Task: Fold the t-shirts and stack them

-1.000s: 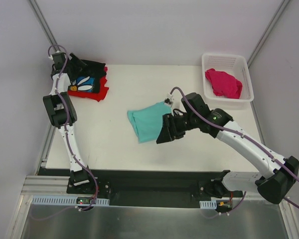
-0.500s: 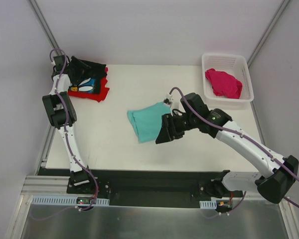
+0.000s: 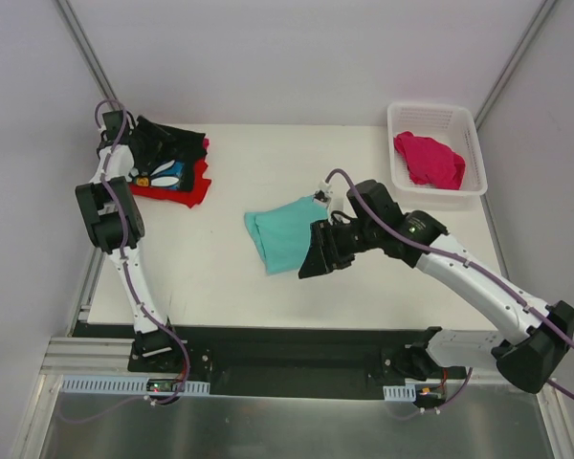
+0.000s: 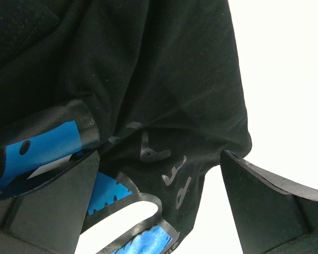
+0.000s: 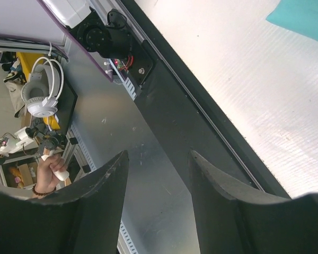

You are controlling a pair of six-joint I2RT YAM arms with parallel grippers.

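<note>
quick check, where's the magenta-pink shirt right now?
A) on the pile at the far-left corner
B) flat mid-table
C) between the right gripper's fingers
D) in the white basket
D: the magenta-pink t-shirt lies crumpled inside the white lattice basket at the table's far right corner. The shirt mid-table is the mint-teal t-shirt.

R end effector (image 5: 156,159) fingers apart, teal t-shirt (image 5: 303,16) corner top R, white table (image 5: 228,79)
</note>
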